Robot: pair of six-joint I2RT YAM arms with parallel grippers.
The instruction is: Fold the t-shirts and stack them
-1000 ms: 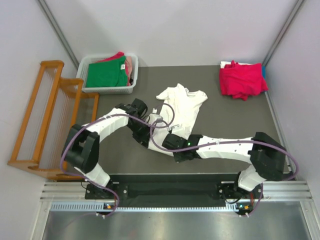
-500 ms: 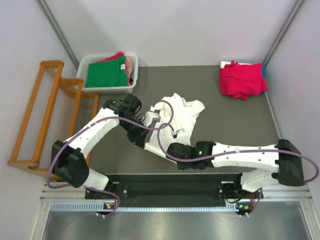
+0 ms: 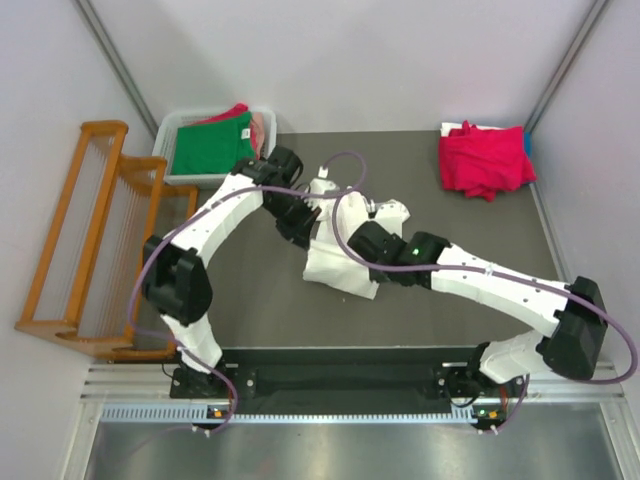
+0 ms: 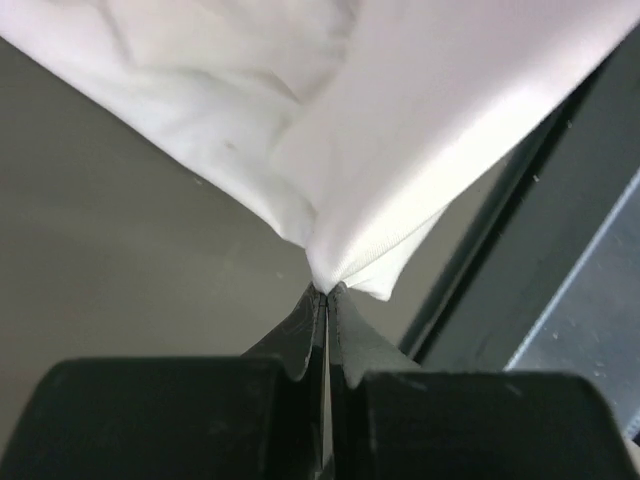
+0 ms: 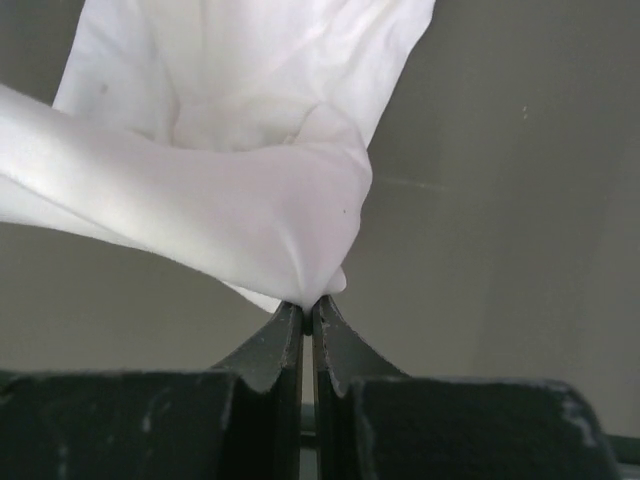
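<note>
Within clamped jaws of left gripper (image 4: 324, 296) and right gripper (image 5: 306, 306), the white t-shirt (image 3: 335, 270) has been doubled over itself; fold begun.

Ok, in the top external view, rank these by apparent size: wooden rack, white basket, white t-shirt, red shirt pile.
1. Orange wooden rack.
2. White t-shirt, only partly visible.
3. White basket.
4. Red shirt pile.
</note>
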